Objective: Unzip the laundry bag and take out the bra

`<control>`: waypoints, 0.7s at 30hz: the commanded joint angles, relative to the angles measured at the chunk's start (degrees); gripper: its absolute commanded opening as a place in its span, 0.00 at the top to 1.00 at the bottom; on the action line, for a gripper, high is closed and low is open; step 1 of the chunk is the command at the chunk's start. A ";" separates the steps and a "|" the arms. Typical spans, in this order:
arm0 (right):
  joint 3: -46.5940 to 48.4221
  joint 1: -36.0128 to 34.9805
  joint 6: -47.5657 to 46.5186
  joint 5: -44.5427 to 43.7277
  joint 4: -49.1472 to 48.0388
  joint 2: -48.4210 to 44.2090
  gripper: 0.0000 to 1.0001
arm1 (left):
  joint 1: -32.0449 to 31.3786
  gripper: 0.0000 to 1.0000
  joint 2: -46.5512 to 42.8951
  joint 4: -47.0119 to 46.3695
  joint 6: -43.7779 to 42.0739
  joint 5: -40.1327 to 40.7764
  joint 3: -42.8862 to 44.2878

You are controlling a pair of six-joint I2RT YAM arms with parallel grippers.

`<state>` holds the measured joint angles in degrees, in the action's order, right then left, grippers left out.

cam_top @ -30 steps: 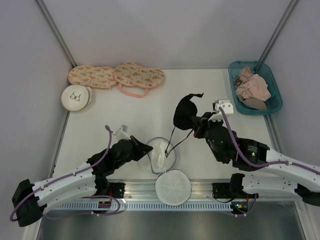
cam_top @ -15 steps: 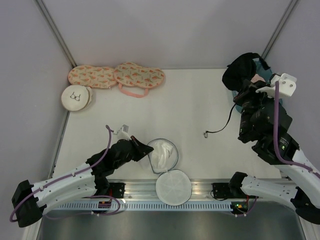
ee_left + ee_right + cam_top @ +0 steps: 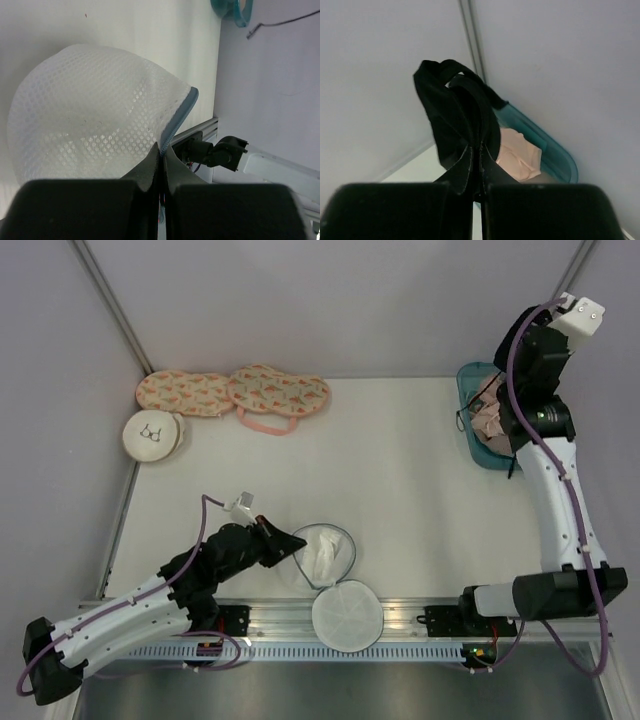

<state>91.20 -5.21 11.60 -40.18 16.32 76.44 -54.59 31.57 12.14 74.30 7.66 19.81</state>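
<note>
Right gripper (image 3: 480, 156): jaws pressed together, pinching a fold of the bra (image 3: 455, 115). The bra is black and sits bunched above the fingertips in the wrist view. The right arm stands raised at the upper right of the overhead frame, over the teal bin (image 3: 468, 428) that holds pink garments (image 3: 520, 155). This position appears chosen for a release into the bin. Two walls meet close behind the bin, so free travel lies toward the lower left only.

Left gripper (image 3: 161, 150): jaws closed on the zipper rim of the laundry bag (image 3: 325, 552), at lower centre. The pinch likely anchors the pouch and holds its mouth open. A round mesh disc (image 3: 346, 613) lies just beside the bag at the near edge. Bare table (image 3: 400, 510) extends above it.
</note>
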 commanded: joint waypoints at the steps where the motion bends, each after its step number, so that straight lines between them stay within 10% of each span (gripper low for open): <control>1: 7.31 7.82 5.71 11.77 1.61 5.88 1.00 | 0.18 0.98 -1.86 1.30 -1.09 -2.04 -0.48; 21: 39.93 23.31 9.85 22.95 3.11 34.82 0.99 | 0.18 0.98 -1.43 6.14 0.32 -1.33 1.46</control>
<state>128.35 16.62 20.12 -19.51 20.51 108.25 -54.54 29.47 18.37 74.32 6.90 19.51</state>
